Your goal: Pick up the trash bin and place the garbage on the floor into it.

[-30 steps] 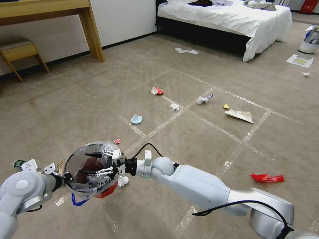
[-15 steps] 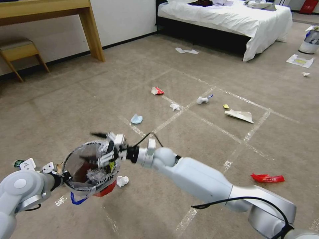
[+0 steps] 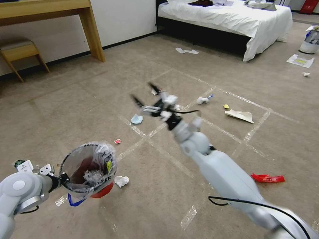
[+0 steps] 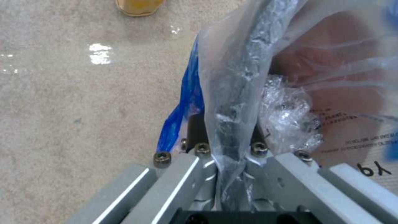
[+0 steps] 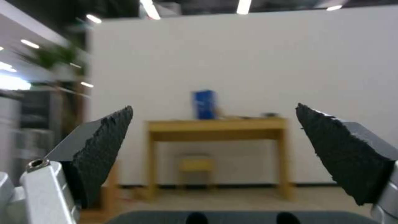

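My left gripper [image 3: 63, 179] is shut on the near rim of the small red trash bin [image 3: 99, 193], holding it just above the floor [image 3: 59, 109]. In the left wrist view the gripper [image 4: 227, 146] pinches the bin's rim [image 4: 238, 93] through the clear liner, and a crumpled clear piece [image 4: 290, 118] lies inside. My right gripper [image 3: 141, 90] is open and empty, raised well above the carpet past the bin; the right wrist view shows its pads [image 5: 104, 146] spread wide. Garbage on the floor includes a white tissue [image 3: 121, 181] beside the bin, a light-blue mask [image 3: 136, 119], a red wrapper [image 3: 267, 178] and folded paper [image 3: 239, 115].
A small red scrap [image 3: 117, 141], a white wad [image 3: 202, 100] and a yellow bit [image 3: 226, 106] also lie on the taped carpet. A desk leg [image 3: 93, 33] and stool [image 3: 20, 49] stand back left, the bed [image 3: 232, 20] at the back, slippers [image 3: 186, 51] before it, and a white-grey bin [image 3: 310, 41] far right.
My right gripper has come out of the bin and swung up and forward, away from it. A crumpled clear piece now lies in the bin. The left arm still holds the bin.
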